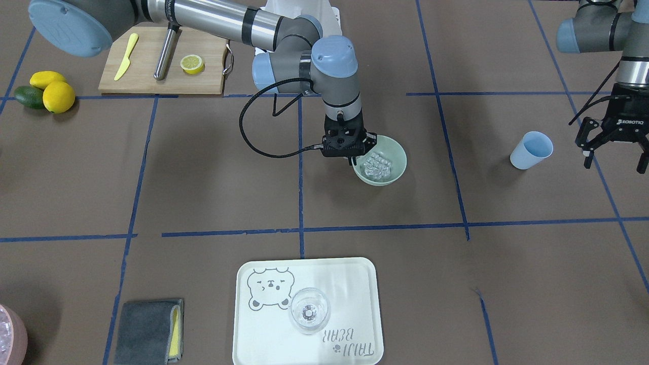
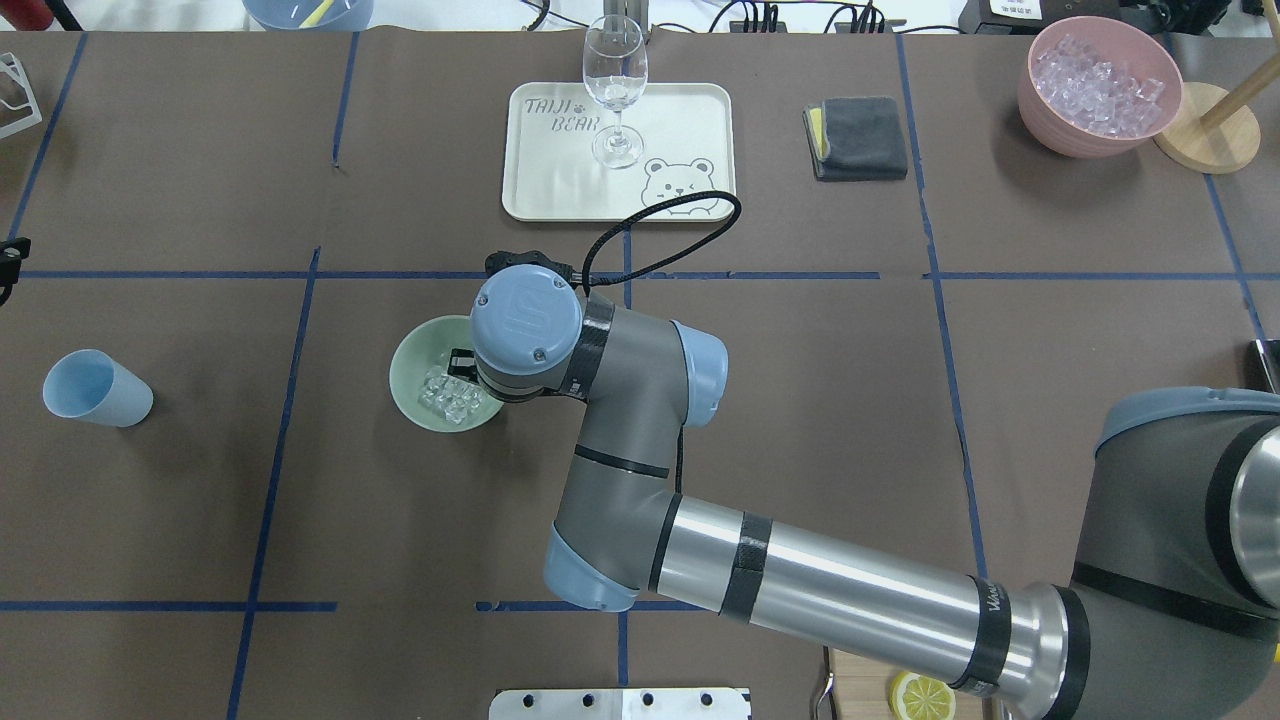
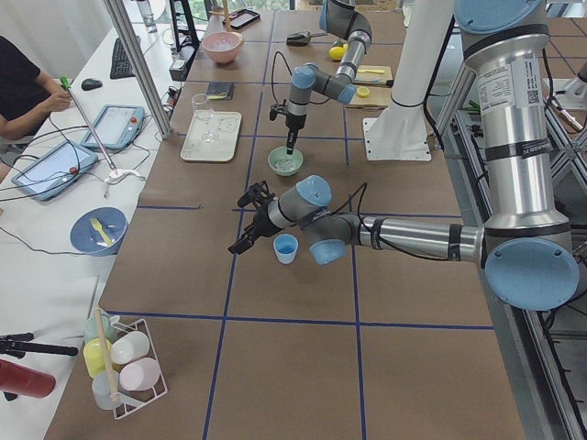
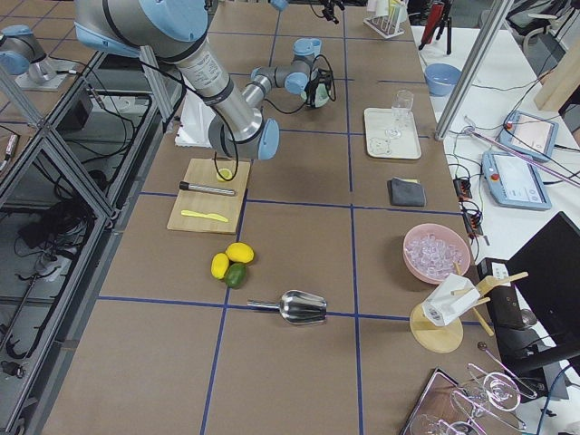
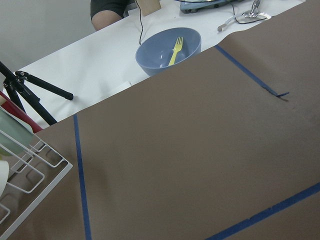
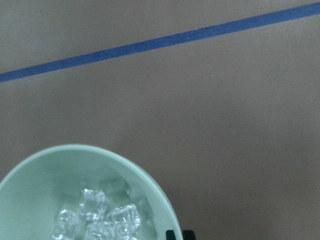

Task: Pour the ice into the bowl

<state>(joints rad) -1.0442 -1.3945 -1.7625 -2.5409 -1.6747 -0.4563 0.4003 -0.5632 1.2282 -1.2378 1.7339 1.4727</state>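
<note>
The pale green bowl (image 1: 396,152) stands mid-table and holds a small heap of clear ice (image 1: 377,166). My right gripper (image 1: 352,161) points straight down at the bowl's rim, shut on it. In the right wrist view its fingertips (image 6: 170,234) close on the rim of the bowl (image 6: 60,165), beside the ice (image 6: 95,215). My left gripper (image 1: 615,166) hangs open and empty above the table, next to an upright blue cup (image 1: 531,150). The overhead view shows the bowl (image 2: 410,365), the ice (image 2: 452,397) and the cup (image 2: 97,388).
A white tray (image 1: 355,284) carries a wine glass (image 1: 309,310). A grey cloth (image 1: 147,329) lies near it. A pink bowl of ice (image 2: 1060,125) stands at the far right corner. A cutting board (image 1: 152,61) with a knife and half a lemon lies near my base.
</note>
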